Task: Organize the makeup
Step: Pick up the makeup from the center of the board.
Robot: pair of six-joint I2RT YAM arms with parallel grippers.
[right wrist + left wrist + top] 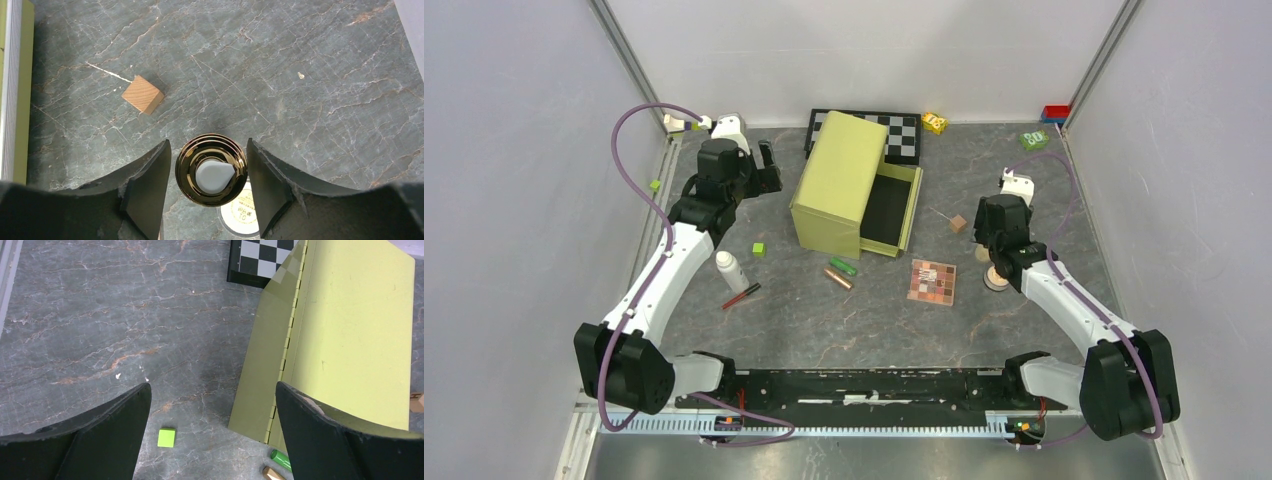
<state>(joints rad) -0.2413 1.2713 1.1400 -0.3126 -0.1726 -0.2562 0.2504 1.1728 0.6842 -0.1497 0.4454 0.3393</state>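
A beige bottle with a gold cap (211,170) stands upright between the jaws of my right gripper (209,145). The jaws are open, with a thin gap to the cap. Beside the bottle (982,253) lies a round compact (242,212) (996,278). The square eyeshadow palette (931,282), green tube (843,266), bronze tube (838,278), white bottle (731,271) and red pencil (740,296) lie loose on the table. My left gripper (212,386) (769,165) hangs wide open and empty, left of the olive box (844,185).
The olive box (345,330) lies open, its black inside (886,210) facing right. A chequered board (902,130) is behind it. A green cube (166,437) and a wooden cube (143,94) lie on the table. Small toys (1034,139) sit at the back right.
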